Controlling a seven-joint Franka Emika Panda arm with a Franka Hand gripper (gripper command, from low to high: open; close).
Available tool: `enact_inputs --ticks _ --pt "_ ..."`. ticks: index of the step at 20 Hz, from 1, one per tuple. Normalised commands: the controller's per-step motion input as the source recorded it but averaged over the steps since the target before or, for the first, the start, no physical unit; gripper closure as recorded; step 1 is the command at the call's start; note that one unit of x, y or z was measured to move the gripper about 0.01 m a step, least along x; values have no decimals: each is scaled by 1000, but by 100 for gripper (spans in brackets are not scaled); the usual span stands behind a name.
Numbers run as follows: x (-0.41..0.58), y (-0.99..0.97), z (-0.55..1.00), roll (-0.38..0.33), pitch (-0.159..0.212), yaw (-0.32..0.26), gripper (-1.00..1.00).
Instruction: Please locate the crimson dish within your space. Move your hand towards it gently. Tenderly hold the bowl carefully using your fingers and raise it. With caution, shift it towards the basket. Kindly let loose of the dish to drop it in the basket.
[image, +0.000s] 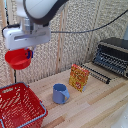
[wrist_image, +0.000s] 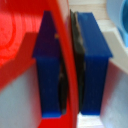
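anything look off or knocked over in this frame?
Nothing stands out. The tool holds the red bowl by its rim, in the air above the basket. Blue mug and snack packet stand upright on the table.

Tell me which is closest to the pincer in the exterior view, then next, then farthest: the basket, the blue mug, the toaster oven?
From the pincer holding the red bowl:
1. Basket, below it.
2. Blue mug, middle of the table.
3. Toaster oven, far on the exterior view's right.

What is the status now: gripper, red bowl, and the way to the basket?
Gripper shut on red bowl, rim between the fingers. Bowl raised, high above the table. Basket below it, nothing between them.
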Motion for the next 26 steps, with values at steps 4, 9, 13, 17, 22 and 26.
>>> enact_inputs --ticks 4,9,13,17,22,26 --pt "0 539 -422 -125 0 14 100" --pt "0 370 -377 -80 0 23 100" --pt "49 225 -461 -106 -1 27 100" --pt "94 95 -319 -57 -7 10 -100" --pt "89 -120 451 -19 0 -44 -100" --pt "150 -97 696 -95 -59 -39 -100"
